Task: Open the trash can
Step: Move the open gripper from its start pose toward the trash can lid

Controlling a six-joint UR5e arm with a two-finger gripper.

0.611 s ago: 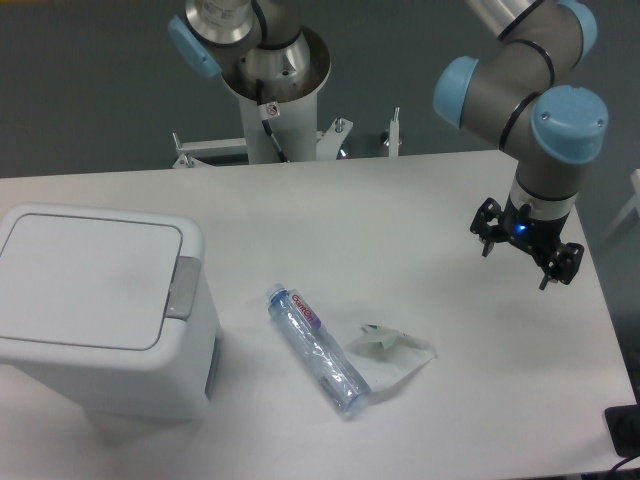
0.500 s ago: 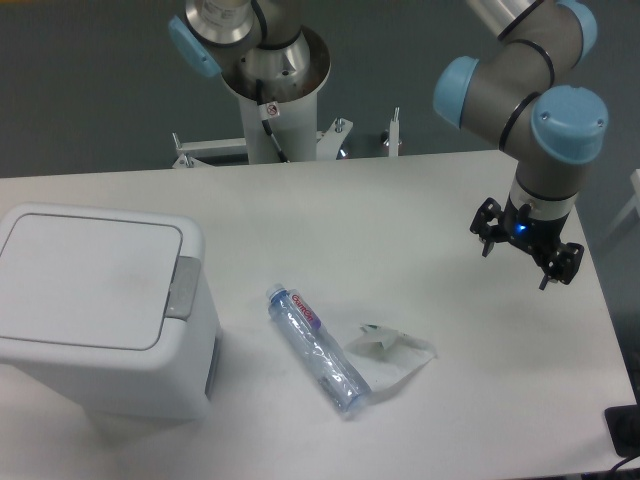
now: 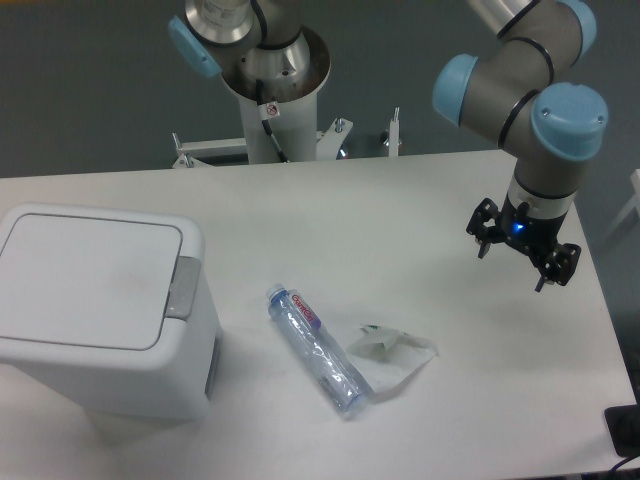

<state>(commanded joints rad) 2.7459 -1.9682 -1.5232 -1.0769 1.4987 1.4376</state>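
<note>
The trash can [image 3: 100, 310] is a large white boxy bin at the left of the table. Its flat white lid [image 3: 85, 280] lies shut, with the grey latch tab [image 3: 183, 288] on its right edge. My gripper [image 3: 520, 255] hangs over the right side of the table, far from the can. Its two black fingers stand apart with nothing between them.
A crushed clear plastic bottle [image 3: 318, 349] lies on the table right of the can. A crumpled clear wrapper [image 3: 392, 355] lies beside it. The arm's base column [image 3: 270, 90] stands behind the table's far edge. The table's right edge is close to the gripper.
The gripper has shifted very slightly left. Nothing else has moved.
</note>
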